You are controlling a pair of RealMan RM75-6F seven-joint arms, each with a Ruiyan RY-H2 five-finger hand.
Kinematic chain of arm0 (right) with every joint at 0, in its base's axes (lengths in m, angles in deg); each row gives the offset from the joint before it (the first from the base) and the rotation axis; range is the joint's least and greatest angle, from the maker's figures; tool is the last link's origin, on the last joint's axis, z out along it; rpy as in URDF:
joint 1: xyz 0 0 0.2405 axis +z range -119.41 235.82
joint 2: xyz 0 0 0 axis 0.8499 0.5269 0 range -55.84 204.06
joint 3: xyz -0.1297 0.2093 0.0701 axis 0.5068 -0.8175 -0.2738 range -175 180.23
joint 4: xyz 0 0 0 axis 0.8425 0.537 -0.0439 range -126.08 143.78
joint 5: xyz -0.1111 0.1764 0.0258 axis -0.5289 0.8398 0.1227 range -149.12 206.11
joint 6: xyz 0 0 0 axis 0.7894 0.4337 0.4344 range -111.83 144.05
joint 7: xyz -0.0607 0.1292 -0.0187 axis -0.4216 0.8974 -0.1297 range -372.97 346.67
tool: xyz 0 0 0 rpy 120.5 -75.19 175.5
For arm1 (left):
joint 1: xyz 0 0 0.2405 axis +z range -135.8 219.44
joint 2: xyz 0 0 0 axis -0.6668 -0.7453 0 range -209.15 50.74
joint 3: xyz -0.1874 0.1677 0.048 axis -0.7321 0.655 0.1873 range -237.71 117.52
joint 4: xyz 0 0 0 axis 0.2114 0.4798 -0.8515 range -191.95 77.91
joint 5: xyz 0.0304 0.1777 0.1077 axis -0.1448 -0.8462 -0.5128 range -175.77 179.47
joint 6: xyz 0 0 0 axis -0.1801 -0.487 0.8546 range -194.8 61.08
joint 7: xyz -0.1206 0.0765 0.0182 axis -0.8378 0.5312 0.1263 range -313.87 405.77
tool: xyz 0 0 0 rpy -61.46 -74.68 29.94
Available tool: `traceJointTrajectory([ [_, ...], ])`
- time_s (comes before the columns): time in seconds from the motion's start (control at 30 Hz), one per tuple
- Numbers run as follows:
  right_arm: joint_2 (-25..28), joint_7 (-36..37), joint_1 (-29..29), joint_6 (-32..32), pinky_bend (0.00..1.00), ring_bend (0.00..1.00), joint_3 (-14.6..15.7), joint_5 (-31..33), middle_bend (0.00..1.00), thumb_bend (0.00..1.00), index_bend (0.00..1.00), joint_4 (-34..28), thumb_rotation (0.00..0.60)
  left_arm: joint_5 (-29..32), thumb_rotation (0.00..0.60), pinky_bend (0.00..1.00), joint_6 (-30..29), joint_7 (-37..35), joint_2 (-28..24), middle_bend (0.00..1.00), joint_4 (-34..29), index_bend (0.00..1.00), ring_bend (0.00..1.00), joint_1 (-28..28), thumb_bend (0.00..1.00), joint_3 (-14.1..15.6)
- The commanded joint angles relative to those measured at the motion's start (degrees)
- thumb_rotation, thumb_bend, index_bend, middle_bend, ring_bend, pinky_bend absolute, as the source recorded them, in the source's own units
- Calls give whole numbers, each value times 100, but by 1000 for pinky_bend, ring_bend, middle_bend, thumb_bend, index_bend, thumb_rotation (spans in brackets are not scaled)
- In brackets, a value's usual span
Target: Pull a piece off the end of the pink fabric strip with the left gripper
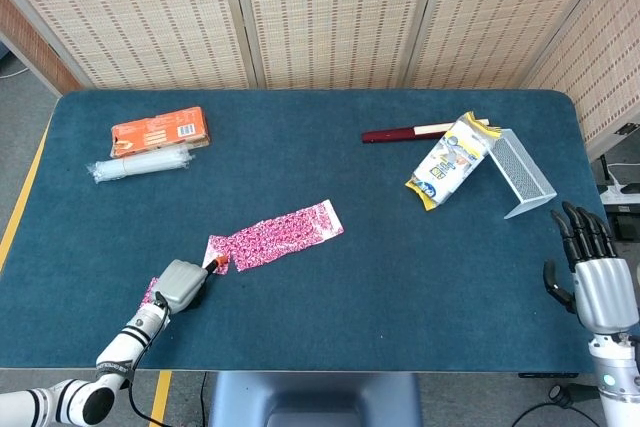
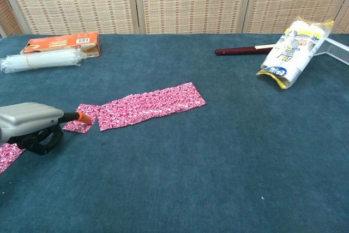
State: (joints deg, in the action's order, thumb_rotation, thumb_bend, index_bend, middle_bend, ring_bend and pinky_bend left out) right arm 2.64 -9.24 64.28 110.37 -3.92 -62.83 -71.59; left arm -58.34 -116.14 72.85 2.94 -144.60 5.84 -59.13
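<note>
The pink patterned fabric strip (image 1: 290, 231) (image 2: 150, 106) lies flat near the middle of the blue table. A small pink piece (image 1: 217, 250) (image 2: 83, 124) sits just off its left end, with a narrow gap between them. My left hand (image 1: 180, 285) (image 2: 30, 124) is at that piece with its fingers curled under. Its orange fingertip (image 2: 82, 117) rests on the piece and holds it. Another small pink scrap (image 2: 8, 155) (image 1: 150, 293) lies beside this hand. My right hand (image 1: 600, 277) hangs off the table's right edge, fingers spread and holding nothing.
An orange box (image 1: 160, 131) and a clear tube bundle (image 1: 140, 164) lie at the far left. A dark red stick (image 1: 400, 133), a yellow-white bag (image 1: 452, 159) and a grey perforated metal piece (image 1: 520, 172) sit at the far right.
</note>
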Motion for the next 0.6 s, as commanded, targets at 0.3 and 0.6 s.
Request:
traceJointTrajectory([
  [0.3, -10, -23, 1, -10, 105, 0, 12, -7, 0, 576, 0, 1, 600, 316, 600, 779, -302, 172, -236, 718, 21, 168, 754, 174, 797, 85],
  [0.6, -17, -68, 16, -58, 105, 0, 5, 25, 0, 575, 0, -10, 600, 36, 600, 778, -672, -157, -251, 715, 86, 170, 754, 338, 796, -21],
])
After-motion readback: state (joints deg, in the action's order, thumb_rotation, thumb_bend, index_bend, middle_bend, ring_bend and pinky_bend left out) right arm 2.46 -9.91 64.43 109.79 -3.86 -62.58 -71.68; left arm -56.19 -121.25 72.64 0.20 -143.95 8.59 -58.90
